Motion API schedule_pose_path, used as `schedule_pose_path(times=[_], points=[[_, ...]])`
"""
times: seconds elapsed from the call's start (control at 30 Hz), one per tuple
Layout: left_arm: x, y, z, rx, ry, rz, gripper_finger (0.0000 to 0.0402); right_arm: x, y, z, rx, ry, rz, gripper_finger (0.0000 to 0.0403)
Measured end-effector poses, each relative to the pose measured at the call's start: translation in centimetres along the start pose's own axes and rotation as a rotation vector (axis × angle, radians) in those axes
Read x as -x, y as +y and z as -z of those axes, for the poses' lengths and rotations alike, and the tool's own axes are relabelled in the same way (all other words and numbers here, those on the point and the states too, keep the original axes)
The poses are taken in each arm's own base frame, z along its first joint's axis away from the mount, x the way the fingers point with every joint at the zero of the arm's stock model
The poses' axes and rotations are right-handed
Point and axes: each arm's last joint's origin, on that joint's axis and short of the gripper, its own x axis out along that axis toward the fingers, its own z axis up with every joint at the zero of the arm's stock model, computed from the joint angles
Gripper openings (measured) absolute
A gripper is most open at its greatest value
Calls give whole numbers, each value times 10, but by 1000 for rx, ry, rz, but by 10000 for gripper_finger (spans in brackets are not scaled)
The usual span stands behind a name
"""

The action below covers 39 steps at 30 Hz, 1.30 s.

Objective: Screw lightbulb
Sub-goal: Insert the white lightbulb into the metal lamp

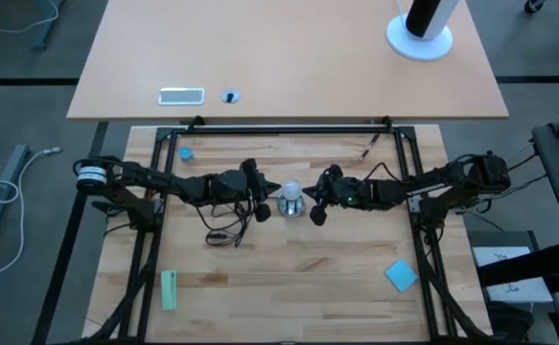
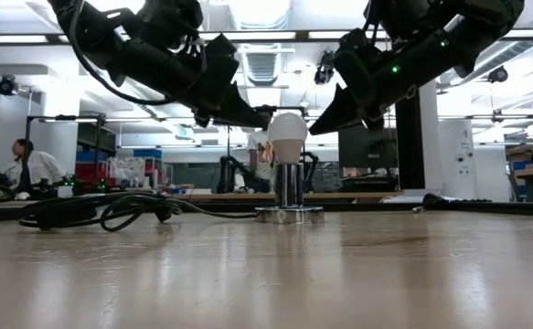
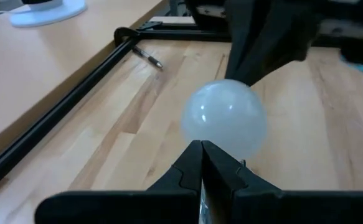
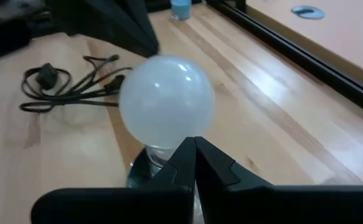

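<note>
Left hand closed, wooden table, lab room

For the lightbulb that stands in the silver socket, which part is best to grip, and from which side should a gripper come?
Probably the round glass head of the lightbulb, taken across its widest part from the side. It stands upright in the socket, so its base is hidden and only the head is free. The shut left gripper and shut right gripper flank it; either would need to open first.
</note>
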Motion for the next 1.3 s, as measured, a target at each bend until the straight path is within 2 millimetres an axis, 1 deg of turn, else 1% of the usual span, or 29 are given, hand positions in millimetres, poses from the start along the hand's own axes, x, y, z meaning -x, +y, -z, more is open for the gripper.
schedule_pose_path(times=[0.1,0.27,0.63,1.1,1.3], points=[[5,-5,-3,-4,-1,24,0,0,-1,1,-4,7,24,0],[10,-14,0,-32,39,60,0,0,-1,1,-4,6,28,0],[-2,-11,7,-37,30,33,0,0,-1,0,6,-6,26,0],[-4,-11,6,-36,-7,32,0,0,1,-3,33,-26,-13,0],[-9,-12,8,-27,-21,28,0,0,1,-2,35,-22,-22,0]])
